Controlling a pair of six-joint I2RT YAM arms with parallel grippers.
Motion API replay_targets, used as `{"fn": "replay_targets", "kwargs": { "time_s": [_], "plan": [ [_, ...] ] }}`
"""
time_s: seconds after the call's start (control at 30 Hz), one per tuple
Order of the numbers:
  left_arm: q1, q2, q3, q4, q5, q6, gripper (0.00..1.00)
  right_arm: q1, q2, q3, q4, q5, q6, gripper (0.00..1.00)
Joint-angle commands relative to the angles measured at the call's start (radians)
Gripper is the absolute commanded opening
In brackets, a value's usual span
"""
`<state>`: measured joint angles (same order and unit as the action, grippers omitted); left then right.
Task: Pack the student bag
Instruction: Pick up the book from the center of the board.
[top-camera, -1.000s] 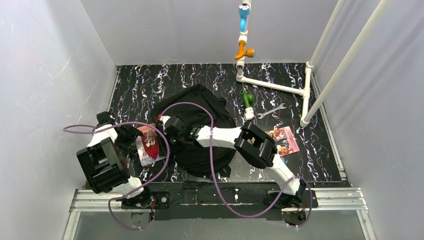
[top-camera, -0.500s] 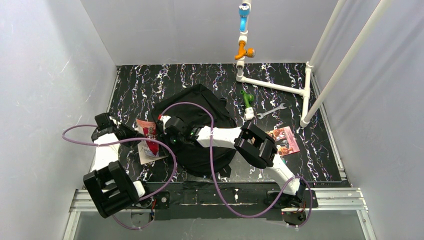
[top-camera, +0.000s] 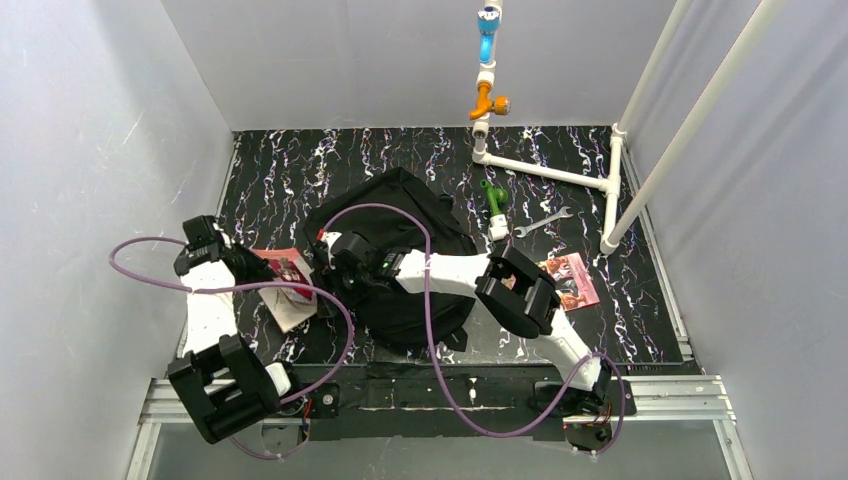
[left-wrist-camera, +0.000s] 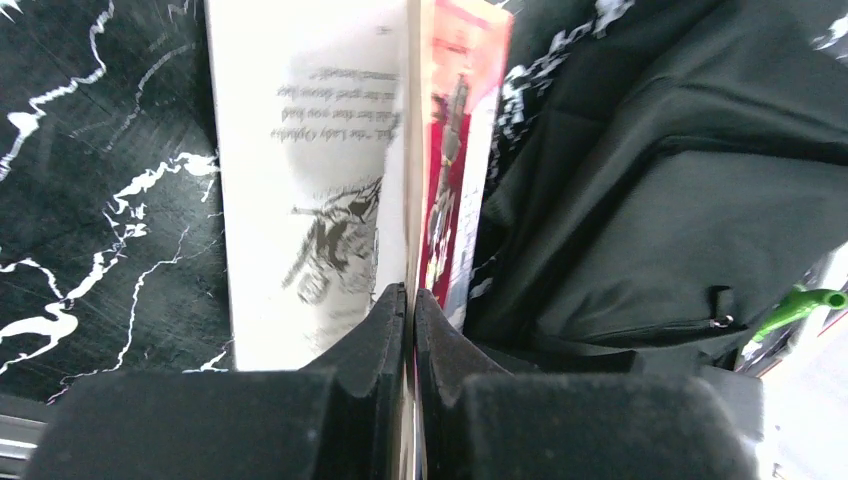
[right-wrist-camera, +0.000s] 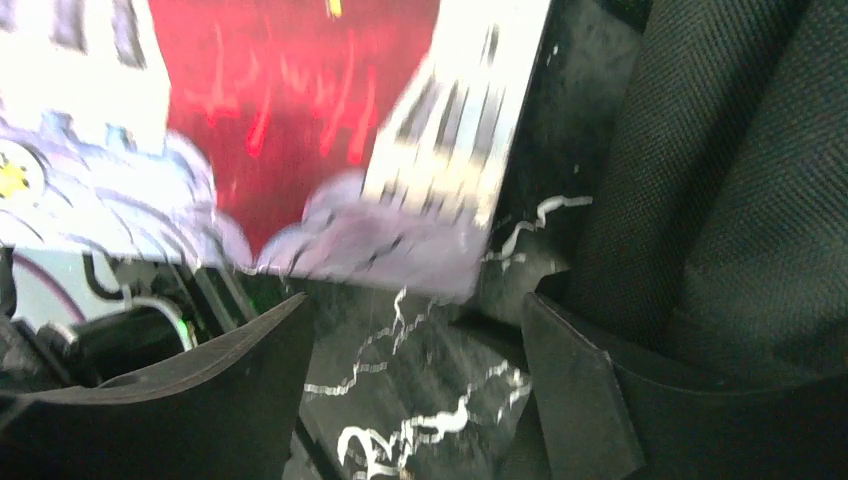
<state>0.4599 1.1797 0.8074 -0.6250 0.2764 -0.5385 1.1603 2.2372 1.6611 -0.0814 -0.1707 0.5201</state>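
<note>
The student bag (top-camera: 405, 265) is a black fabric backpack lying flat mid-table. Against its left side lies a thin booklet (top-camera: 291, 300) with a red cover, spread open. My left gripper (top-camera: 270, 270) is shut on that raised red cover (left-wrist-camera: 455, 150), its jaws pinching the sheet's edge; in its wrist view the left gripper (left-wrist-camera: 411, 300) has a white illustrated page (left-wrist-camera: 300, 180) to the left and the bag (left-wrist-camera: 660, 180) to the right. My right gripper (top-camera: 326, 252) hovers at the bag's left edge, open. Its wrist view shows the gripper (right-wrist-camera: 420, 340) over bare mat, the booklet (right-wrist-camera: 300, 100) ahead and bag fabric (right-wrist-camera: 740, 180) beside it.
A second colourful booklet (top-camera: 567, 280) lies right of the bag, partly under the right arm. A green-handled tool (top-camera: 494, 200), a wrench (top-camera: 542, 222) and a white pipe frame (top-camera: 545, 172) with an orange valve (top-camera: 487, 102) stand at the back right. Grey walls close in on three sides.
My left gripper has shut on the booklet's cover and tipped it up, the left arm's elbow drawing back toward the base. My right gripper's jaws have spread wider.
</note>
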Motion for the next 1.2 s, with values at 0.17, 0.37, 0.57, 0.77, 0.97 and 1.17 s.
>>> {"fn": "replay_targets", "kwargs": {
  "time_s": [0.17,0.37,0.57,0.77,0.97,1.17],
  "plan": [
    [-0.009,-0.191,0.229,-0.102,0.06,-0.095,0.0,-0.125,-0.325,-0.116,-0.059,-0.121,0.094,0.97],
    [-0.042,-0.21,0.318,-0.047,0.249,-0.214,0.0,-0.289,-0.55,-0.385,0.166,-0.255,0.286,0.98],
    [-0.216,-0.236,0.248,0.122,0.311,-0.382,0.0,-0.419,-0.708,-0.708,0.708,-0.278,0.694,0.98],
    [-0.475,-0.243,0.177,0.249,0.2,-0.51,0.0,-0.429,-0.725,-0.806,0.899,-0.245,0.798,0.98],
    [-0.597,-0.214,0.17,0.283,0.135,-0.541,0.0,-0.426,-0.765,-0.852,0.926,-0.22,0.838,0.72],
    [-0.651,-0.186,0.167,0.298,0.119,-0.538,0.04,-0.425,-0.825,-0.9,0.863,-0.171,0.806,0.35]
  ]
}}
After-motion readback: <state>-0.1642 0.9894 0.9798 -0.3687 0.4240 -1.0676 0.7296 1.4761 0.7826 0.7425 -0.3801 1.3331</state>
